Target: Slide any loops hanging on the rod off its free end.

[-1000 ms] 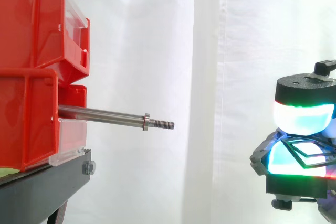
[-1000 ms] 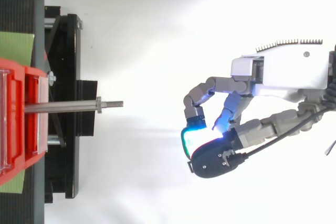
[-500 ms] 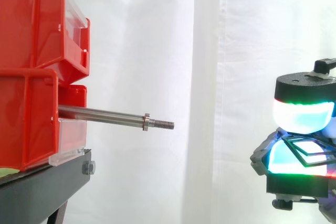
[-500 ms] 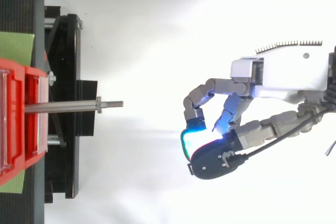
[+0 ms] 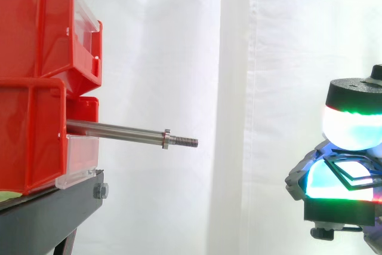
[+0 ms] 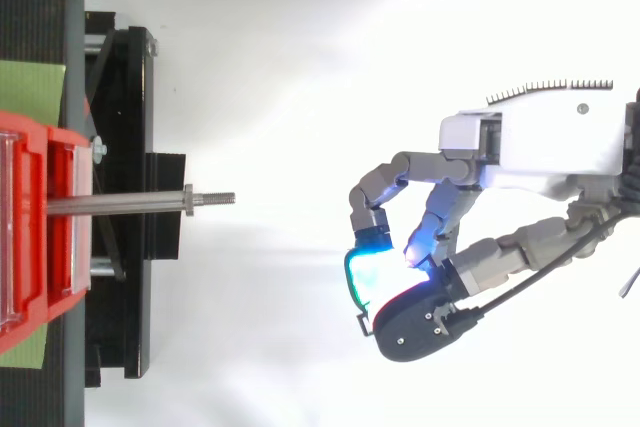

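**Robot hand pinching a loop, well clear of the rod**

We saw the robot hand (image 6: 540,142) closed in a pinch. Its fingers curled inward, and the glowing pads (image 5: 352,132) met round a thin dark loop (image 5: 350,177). In the side view the loop showed as a flat outline between the upper white pad and the lower cyan-green one. From above, the fingertips (image 6: 372,272) pointed away from the palm, toward the rod.

The rod (image 5: 119,131) lay well apart from the robot hand, out beyond its fingertips across open space. Its free end (image 5: 186,142) was threaded and sat just past a small collar (image 5: 166,138). It faced the robot hand at about the height of the pads. In the top view the rod's line passed to the palm's side of the pinched pads.

The rod's other end went into the red bins (image 5: 36,28), stacked two high on the side farthest from the robot hand, on a black stand (image 5: 48,213). A green sheet (image 6: 30,92) lay under the bins, and a white curtain (image 5: 179,58) hung behind it all.
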Controlling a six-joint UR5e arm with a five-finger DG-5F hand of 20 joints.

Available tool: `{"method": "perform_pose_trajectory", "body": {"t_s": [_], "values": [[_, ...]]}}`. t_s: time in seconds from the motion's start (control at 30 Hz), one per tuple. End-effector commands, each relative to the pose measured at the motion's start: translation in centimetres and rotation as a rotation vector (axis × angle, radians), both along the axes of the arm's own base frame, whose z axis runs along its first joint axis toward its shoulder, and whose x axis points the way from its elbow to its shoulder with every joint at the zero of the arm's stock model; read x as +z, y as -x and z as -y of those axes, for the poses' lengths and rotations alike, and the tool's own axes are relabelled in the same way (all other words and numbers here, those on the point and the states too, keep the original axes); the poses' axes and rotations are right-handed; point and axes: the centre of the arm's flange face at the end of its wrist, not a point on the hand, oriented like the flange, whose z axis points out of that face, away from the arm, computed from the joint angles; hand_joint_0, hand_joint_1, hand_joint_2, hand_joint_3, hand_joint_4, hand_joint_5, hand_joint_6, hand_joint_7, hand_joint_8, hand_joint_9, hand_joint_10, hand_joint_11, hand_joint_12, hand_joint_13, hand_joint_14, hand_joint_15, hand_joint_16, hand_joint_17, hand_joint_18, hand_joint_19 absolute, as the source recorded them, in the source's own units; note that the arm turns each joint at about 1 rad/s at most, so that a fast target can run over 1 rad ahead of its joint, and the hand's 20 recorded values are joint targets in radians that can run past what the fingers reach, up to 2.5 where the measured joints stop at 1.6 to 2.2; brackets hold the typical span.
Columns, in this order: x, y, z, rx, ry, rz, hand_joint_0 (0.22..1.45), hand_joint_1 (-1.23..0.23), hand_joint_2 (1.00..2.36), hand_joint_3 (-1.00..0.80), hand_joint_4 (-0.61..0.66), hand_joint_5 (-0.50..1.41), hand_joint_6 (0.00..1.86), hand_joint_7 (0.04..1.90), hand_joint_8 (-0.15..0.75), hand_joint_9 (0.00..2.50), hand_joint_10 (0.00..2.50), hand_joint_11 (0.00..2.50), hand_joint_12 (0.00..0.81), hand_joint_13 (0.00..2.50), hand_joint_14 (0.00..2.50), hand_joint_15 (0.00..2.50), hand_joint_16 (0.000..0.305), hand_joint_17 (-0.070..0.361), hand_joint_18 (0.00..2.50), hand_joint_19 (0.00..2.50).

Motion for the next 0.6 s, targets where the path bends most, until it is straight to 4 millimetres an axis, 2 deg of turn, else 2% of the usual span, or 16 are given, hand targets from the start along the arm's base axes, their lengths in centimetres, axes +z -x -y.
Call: {"method": "perform_pose_trajectory", "body": {"t_s": [0.0,0.27,0.37,0.43,0.57], "values": [[-0.03,0.01,-0.03,0.0,0.0,0.0,0.54,-0.74,1.01,-0.39,0.25,-0.13,0.82,1.29,0.323,1.08,0.02,0.51,0.394,1.01,0.02,0.53,0.07,0.157,0.86,0.73],[0.03,-0.01,-0.03,0.0,0.0,0.0,0.56,-0.75,1.01,-0.33,0.25,-0.14,0.82,1.3,0.319,1.07,0.02,0.51,0.392,1.0,0.02,0.53,0.069,0.156,0.86,0.73],[0.03,-0.01,-0.14,0.002,0.0,0.0,0.58,-0.76,1.02,-0.24,0.24,-0.14,0.83,1.33,0.316,1.06,0.02,0.52,0.39,0.99,0.02,0.54,0.068,0.154,0.85,0.73],[-0.04,0.03,-0.03,0.0,0.0,-0.002,0.57,-0.76,1.03,-0.15,0.22,-0.14,0.83,1.41,0.319,1.04,0.02,0.52,0.392,0.99,0.02,0.53,0.068,0.154,0.84,0.73],[-0.04,0.02,-0.13,0.001,-0.001,-0.002,0.58,-0.77,1.03,-0.11,0.21,-0.15,0.85,1.39,0.323,1.02,0.02,0.52,0.388,0.98,0.02,0.53,0.068,0.154,0.84,0.72]]}}
